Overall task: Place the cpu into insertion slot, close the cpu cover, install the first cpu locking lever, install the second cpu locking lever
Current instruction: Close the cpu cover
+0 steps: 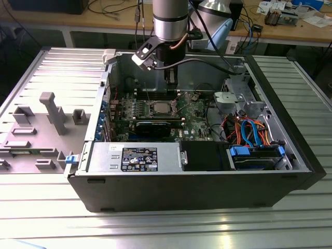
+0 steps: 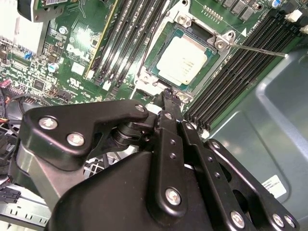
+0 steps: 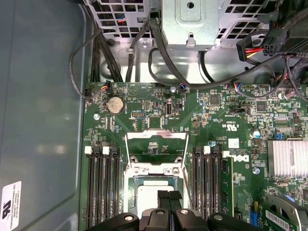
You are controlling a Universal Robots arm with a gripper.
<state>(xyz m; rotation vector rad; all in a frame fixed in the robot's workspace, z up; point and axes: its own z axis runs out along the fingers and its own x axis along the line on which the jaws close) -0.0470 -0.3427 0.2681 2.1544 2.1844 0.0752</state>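
Open PC case (image 1: 181, 192) on the surface (image 1: 52, 218); my tool (image 3: 168, 195), pinched narrow and empty, hangs over the seated cpu (image 2: 185, 57), with the cpu cover (image 3: 156, 168) flipped up just beyond it.

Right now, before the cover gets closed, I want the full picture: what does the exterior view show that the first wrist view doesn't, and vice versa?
Exterior view: the whole open computer case, its power supply, the grey fixture tray beside it. First wrist view: the coin cell battery and the cpu cover, open, not over the cpu. Both: the cpu lying in its socket, the gripper close to it.
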